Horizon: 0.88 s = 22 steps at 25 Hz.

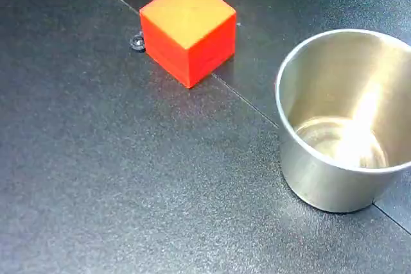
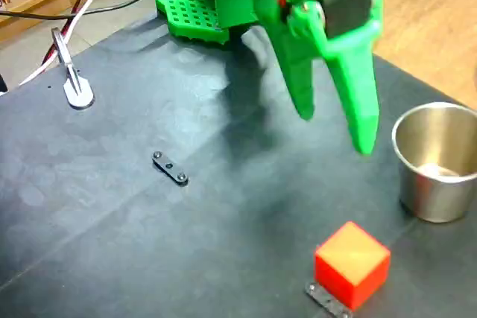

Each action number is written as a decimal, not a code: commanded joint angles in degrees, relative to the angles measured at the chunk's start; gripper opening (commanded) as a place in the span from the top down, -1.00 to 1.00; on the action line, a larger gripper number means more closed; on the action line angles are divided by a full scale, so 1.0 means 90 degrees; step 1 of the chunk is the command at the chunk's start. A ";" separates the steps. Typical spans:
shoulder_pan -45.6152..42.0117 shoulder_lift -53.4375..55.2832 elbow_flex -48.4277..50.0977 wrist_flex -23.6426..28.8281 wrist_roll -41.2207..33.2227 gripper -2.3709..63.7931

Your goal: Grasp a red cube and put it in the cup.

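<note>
a: where was the red cube (image 2: pixel 352 263)?
b: lower right of a fixed view, free on the table (image 2: pixel 112 221), the cup (image 2: pixel 437 161) just up-right.
a: the gripper (image 2: pixel 335 133)?
b: fingers spread, empty, hanging above-left of it. it needed to drop square over the cube's flat faces.

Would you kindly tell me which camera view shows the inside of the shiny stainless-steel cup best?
The fixed view without the arm: the shiny stainless-steel cup is close, and its reflective floor shows empty. The fixed view with the green gripper shows the cup smaller, at the right edge, both its inside and its outer wall.
</note>
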 commanded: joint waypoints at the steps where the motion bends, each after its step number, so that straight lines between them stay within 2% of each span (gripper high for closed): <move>1: -0.0059 -0.0459 -0.0762 0.0303 -0.0039 0.07; 4: -0.0059 -0.0840 -0.0889 0.0537 -0.0049 -0.16; 7: -0.0059 -0.1084 -0.0889 0.0459 -0.0059 -0.42; 9: -0.0059 -0.1328 -0.0889 0.0430 -0.0059 -0.51; 18: -0.0059 -0.2422 -0.1289 0.0361 -0.0068 -0.54; 22: -0.0059 -0.2725 -0.1416 -0.0156 -0.0068 -0.54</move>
